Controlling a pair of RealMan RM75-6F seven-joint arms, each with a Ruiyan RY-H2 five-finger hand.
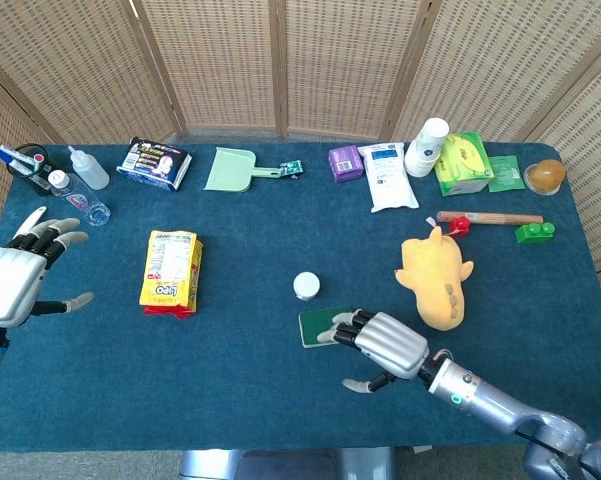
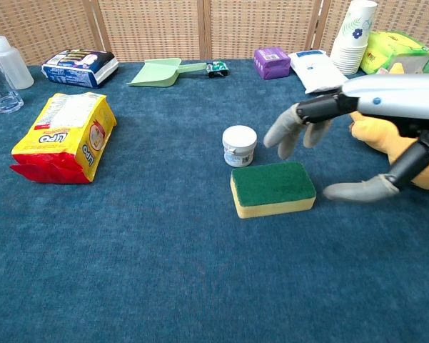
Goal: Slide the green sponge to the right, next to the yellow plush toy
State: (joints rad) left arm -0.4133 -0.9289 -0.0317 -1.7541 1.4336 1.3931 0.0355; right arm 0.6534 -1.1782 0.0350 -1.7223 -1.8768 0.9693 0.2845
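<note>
The right hand (image 2: pixel 342 143), fingers spread and empty, hovers over the green sponge (image 2: pixel 273 188), which lies at 9 o'clock from the yellow plush toy (image 1: pixel 437 283), not yet in place for a rightward push; the left hand (image 1: pixel 20 280) idles open.

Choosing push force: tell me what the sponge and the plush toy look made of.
Green sponge: seemingly soft yellow foam under a rough, matte green scouring layer, two bands showing on its side. Yellow plush toy: fuzzy matte fabric, likely stuffed, given its rounded, slumped form.
</note>
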